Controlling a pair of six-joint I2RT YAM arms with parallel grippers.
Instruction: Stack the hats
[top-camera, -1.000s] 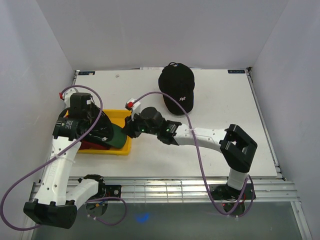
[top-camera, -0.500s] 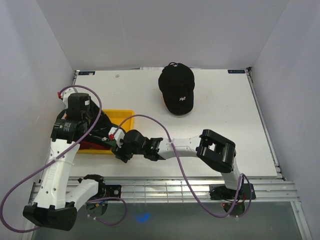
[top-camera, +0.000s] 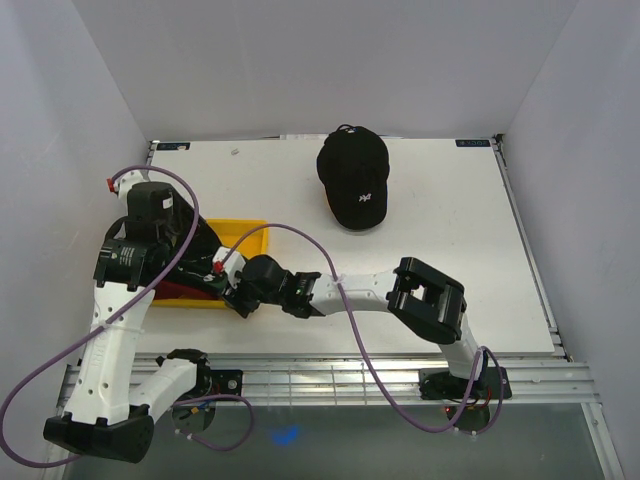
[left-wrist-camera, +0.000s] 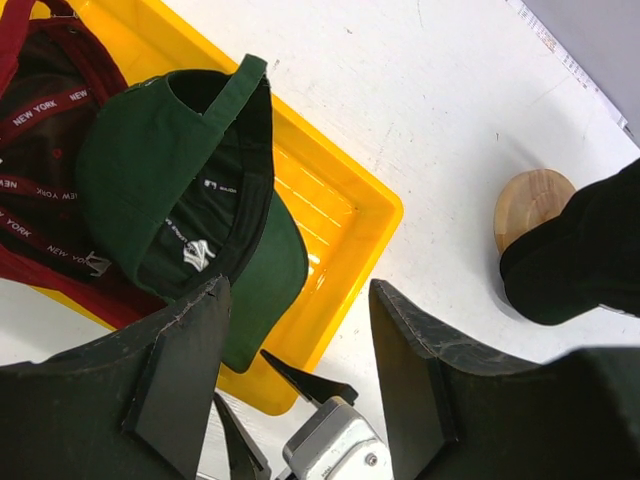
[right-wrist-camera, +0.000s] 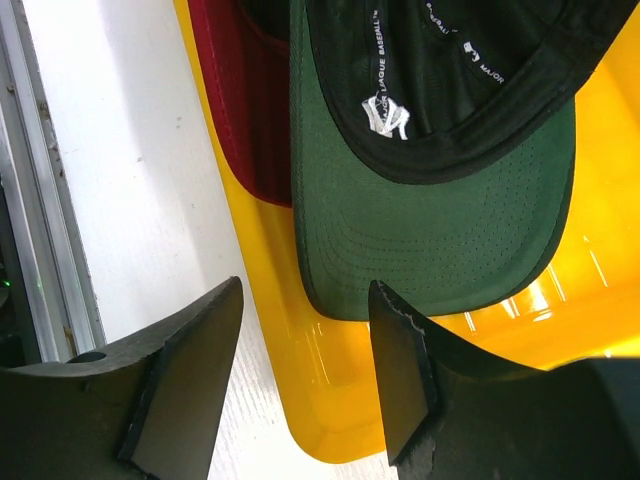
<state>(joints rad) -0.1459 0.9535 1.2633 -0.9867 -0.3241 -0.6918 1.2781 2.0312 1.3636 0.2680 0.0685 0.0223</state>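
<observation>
Released, empty: left end effector (left-wrist-camera: 298, 300), right end effector (right-wrist-camera: 305, 290). Hazard: right pinching red hat (right-wrist-camera: 245, 110) or yellow tray (right-wrist-camera: 330, 400) alongside green hat (right-wrist-camera: 430, 220).

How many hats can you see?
3. A black hat sits at the back of the table. A green hat lies upside down in the yellow tray, on top of a red hat. Another could be hidden.

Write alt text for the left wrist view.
A dark green fabric baseball cap lies upside down on a red fabric cap in a yellow plastic tray on a white table. The left hand is open over the tray's rim, and a round wooden stand sits at right, partly hidden.
</observation>
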